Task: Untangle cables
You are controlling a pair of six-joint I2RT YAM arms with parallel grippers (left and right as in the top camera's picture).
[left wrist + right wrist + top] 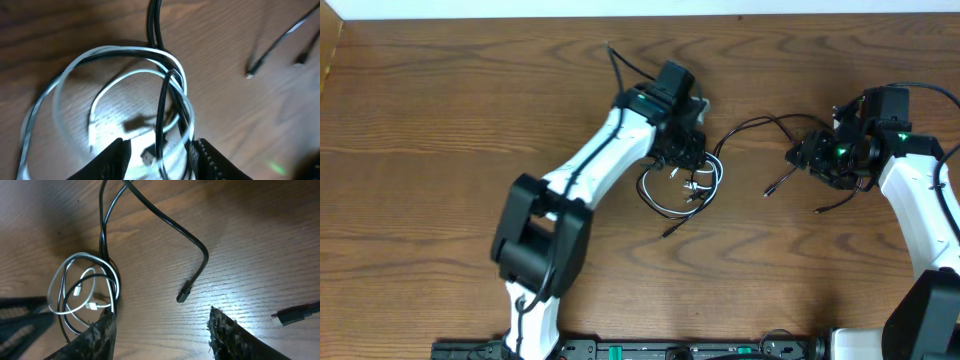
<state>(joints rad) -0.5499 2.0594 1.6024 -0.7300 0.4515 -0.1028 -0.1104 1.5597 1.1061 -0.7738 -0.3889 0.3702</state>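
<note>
A tangle of one white cable [713, 173] and black cables [655, 203] lies coiled at the table's middle. My left gripper [688, 158] is right over it. In the left wrist view its jaws [160, 161] are open and straddle the white loops [100, 52] and a black strand [161, 100]. A long black cable [770, 120] arcs from the tangle toward my right gripper [800, 157]. In the right wrist view the jaws [165, 337] are open and empty above bare wood, with a black plug end [183, 296] just ahead and the tangle [82, 292] to the left.
Two loose black plug ends [768, 192] [817, 210] lie on the wood below my right gripper. Another plug [295, 314] shows at the right edge of the right wrist view. The wooden table [440, 120] stretches to the left and front.
</note>
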